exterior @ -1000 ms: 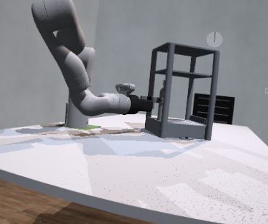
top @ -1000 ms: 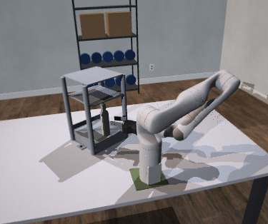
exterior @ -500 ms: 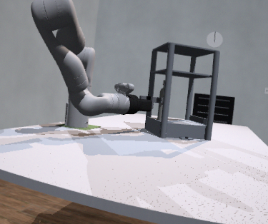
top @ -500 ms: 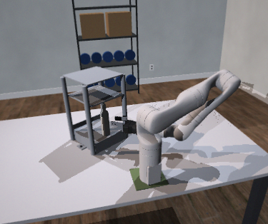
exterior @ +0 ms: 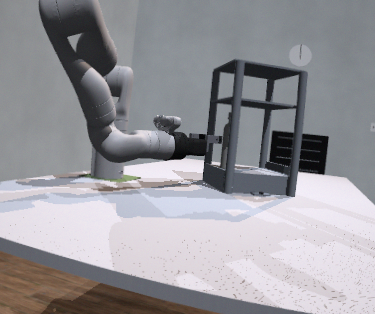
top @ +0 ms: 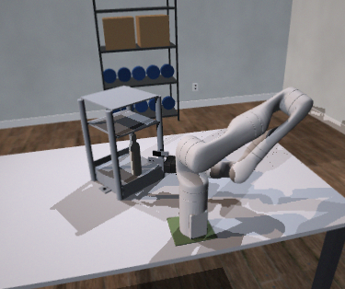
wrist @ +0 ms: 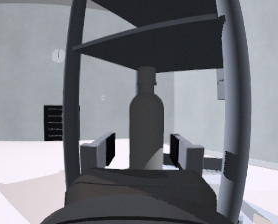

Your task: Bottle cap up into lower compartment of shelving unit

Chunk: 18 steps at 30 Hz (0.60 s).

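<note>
The grey bottle [top: 135, 156] stands cap up in the lower compartment of the shelving unit [top: 118, 136], near its front edge. It also shows in the exterior view [exterior: 226, 140], behind the unit's front post, and in the wrist view [wrist: 146, 125], straight ahead and upright. My gripper [top: 155, 156] is open and empty. It is level with the bottle's body, just outside the unit's front [exterior: 255, 127], and a small gap lies between the fingertips [exterior: 213, 139] and the bottle. In the wrist view the two fingers frame the bottle's lower body without touching it.
The unit's front posts stand on either side of my gripper [wrist: 73, 96] [wrist: 232, 96], and the middle shelf runs just above the bottle's cap. My arm's base sits on a green pad [top: 191, 231]. A tall rack with boxes and blue balls [top: 138, 55] stands by the far wall.
</note>
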### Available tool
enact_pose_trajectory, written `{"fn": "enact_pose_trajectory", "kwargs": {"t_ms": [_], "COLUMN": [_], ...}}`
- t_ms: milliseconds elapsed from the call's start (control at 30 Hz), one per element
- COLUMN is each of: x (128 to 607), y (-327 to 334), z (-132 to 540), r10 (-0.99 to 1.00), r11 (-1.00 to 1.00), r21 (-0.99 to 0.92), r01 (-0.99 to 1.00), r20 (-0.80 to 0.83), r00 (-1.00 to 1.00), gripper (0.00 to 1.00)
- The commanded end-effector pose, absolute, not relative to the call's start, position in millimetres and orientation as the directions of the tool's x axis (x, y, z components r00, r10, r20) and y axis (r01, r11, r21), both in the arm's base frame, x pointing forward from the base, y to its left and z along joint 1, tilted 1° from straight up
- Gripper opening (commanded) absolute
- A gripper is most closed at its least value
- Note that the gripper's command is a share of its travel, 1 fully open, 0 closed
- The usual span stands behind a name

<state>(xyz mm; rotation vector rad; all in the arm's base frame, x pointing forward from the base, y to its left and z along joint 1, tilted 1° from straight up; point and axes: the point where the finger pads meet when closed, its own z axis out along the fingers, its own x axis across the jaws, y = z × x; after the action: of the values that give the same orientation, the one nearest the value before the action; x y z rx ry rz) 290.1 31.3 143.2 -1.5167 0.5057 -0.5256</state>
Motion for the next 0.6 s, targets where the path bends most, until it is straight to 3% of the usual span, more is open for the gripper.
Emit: {"fn": "enact_pose_trajectory", "kwargs": {"t_ms": [0,567], "x": [288,260], "y": [23,-12], "z": [142,143], "r10": [-0.619,-0.619], "r11": [-0.022,-0.022], "r21": [-1.0,-1.0], "r01": [0.01,0.01], "r20": [0.022,0.022], "r00": [0.785,0.785], "gripper": [1.0,1.0]}}
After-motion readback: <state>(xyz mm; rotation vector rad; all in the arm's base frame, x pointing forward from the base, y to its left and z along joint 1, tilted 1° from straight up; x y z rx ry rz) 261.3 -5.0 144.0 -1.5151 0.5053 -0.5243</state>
